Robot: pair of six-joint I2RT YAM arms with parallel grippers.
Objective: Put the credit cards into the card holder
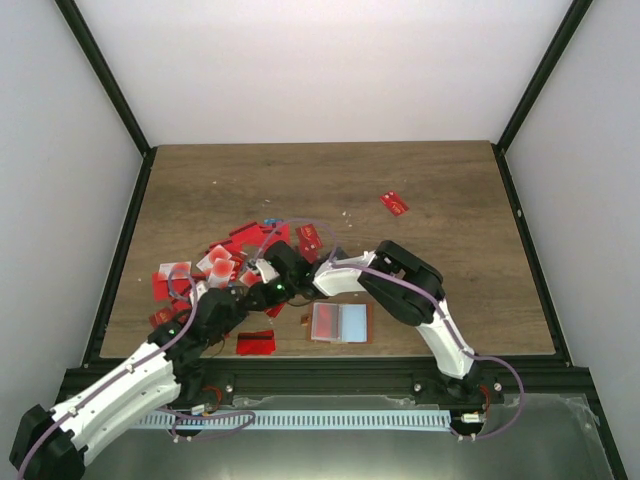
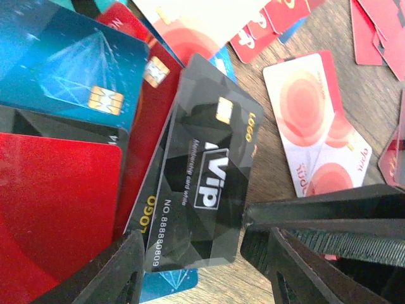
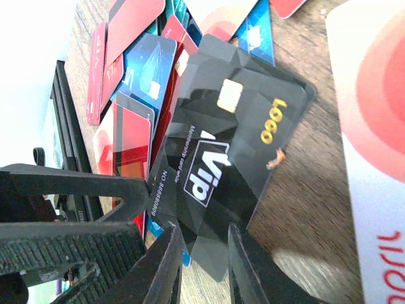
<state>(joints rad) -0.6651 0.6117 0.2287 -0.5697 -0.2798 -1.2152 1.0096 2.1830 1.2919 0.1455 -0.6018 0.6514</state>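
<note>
A: Credit cards (image 1: 222, 262), where?
B: Heaped on bench (image 1: 450, 280), left of card holder (image 1: 340, 322) & farther back. Holder's open, lying flat.
A: Grippers?
B: Both at heap's edge nearest holder, at the black VIP card (image 2: 202, 171): left gripper (image 2: 193, 273) spread, card's short end btwn its fingers; right gripper (image 3: 205, 266) narrowed round a corner, can't tell if it's really pinching.
A: Strays?
B: One red card (image 1: 394, 203) beyond holder to the right, another red card (image 1: 256, 342) just left of it.
</note>
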